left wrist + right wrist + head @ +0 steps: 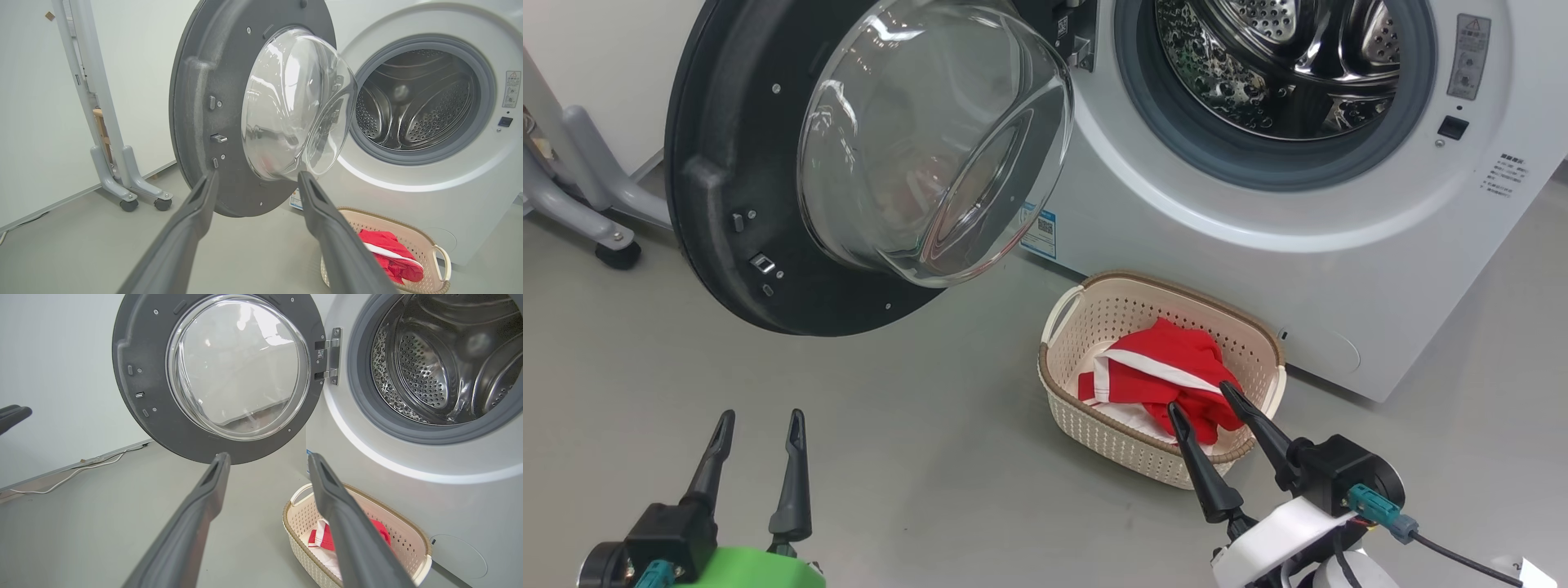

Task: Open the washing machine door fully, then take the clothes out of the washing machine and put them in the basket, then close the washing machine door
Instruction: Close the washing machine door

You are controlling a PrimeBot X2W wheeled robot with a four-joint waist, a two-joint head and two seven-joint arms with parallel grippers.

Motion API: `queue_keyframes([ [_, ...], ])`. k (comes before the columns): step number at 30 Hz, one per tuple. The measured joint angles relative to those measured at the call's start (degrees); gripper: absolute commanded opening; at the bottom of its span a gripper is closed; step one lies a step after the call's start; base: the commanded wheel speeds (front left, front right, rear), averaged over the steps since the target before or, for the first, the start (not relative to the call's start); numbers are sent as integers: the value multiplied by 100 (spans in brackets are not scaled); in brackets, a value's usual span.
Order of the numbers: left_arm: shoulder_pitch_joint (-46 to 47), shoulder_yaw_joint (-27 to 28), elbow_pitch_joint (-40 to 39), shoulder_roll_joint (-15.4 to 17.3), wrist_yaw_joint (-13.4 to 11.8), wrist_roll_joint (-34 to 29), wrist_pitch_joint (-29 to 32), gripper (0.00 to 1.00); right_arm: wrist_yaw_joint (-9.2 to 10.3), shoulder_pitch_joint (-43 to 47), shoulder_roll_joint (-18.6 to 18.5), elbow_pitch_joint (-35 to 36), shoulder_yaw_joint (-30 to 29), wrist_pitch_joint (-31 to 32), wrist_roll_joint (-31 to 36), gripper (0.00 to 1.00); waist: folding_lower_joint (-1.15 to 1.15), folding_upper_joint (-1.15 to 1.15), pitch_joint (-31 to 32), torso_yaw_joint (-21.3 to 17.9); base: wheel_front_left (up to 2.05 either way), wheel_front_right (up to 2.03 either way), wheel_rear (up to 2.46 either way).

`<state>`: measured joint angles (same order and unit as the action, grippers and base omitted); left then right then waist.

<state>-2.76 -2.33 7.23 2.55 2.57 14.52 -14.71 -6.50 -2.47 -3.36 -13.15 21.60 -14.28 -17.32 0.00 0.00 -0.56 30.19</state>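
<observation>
door (735, 204) swung wide open, upper left of head view, glass bowl bulging toward camera, hinged at left edge of washing machine (1176, 212). drum mouth (1274, 163) uncovered, upper right. basket (1127, 457) on floor (915, 425), centre frame, just in front of machine, below drum mouth. clothes (1168, 376) lie in basket, red with white stripe. left gripper (760, 416) lower left, fingers spread wide, nothing held, over floor. right gripper (1199, 396) lower right, also spread wide, nothing held, tips overlapping basket's near rim in frame.
</observation>
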Motion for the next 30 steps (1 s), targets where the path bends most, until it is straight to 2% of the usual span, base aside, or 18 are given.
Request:
queue_keyframes([
  [29,-87,-20,12,1,31,-3,0,100,1,0,11,-26,-21,0,-66,100,0,0,41,-46,0,0,0],
  [30,-87,-21,18,1,34,-4,0,69,1,0,11,-26,-24,0,-66,100,0,0,39,-47,0,0,0],
])
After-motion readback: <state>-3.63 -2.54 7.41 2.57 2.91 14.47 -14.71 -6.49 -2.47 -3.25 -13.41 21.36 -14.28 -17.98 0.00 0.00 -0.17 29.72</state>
